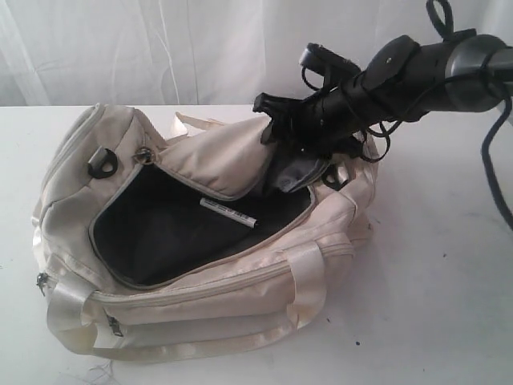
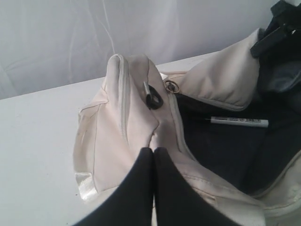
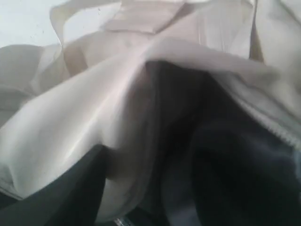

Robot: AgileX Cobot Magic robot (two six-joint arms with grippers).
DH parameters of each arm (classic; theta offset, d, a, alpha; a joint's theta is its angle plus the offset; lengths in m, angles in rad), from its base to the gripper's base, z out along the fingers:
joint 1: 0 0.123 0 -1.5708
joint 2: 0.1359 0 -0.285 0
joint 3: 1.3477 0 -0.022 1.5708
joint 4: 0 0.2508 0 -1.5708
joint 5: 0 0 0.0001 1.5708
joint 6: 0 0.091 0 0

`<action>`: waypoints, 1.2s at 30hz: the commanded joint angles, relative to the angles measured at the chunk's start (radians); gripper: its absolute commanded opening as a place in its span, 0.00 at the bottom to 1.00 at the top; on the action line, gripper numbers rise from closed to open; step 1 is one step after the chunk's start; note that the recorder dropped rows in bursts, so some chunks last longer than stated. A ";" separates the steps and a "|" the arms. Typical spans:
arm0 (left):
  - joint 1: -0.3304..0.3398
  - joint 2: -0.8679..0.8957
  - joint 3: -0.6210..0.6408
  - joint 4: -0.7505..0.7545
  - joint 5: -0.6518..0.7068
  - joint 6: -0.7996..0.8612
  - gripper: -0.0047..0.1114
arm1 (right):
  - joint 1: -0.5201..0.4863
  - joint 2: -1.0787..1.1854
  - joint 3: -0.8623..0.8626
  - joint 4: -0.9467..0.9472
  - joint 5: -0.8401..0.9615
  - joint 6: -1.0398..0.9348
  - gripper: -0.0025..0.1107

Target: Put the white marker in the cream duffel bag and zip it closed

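The cream duffel bag [image 1: 240,297] lies on a white table with its top unzipped and its black lining showing. On that lining inside the bag rests the white marker [image 1: 228,213], also in the left wrist view [image 2: 239,122]. My right gripper [image 1: 276,132] is at the raised top flap [image 1: 220,160] near the bag's right end. Its jaws are spread, with flap fabric loose between them [image 3: 150,155]. My left gripper [image 2: 153,149] is shut on nothing, just over the bag's left end [image 2: 127,117]. It is out of the exterior view.
The bag lies on a white table [image 1: 449,265] in front of a white curtain [image 1: 160,48]. A black strap ring [image 1: 104,163] and a metal ring [image 1: 143,154] sit at the bag's left end. The right arm [image 1: 417,68] and its cables reach over the bag's right end.
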State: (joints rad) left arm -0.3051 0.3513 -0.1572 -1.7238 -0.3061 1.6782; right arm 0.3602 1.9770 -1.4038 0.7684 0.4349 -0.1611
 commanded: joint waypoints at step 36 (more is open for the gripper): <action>-0.009 0.000 0.006 0.013 0.037 -0.001 0.04 | 0.258 -0.119 -0.171 -0.106 0.595 0.049 0.02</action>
State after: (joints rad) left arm -0.3051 0.3513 -0.1572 -1.7020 -0.2593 1.6800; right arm 0.6160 1.8890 -1.5714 0.8462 0.9425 -0.2311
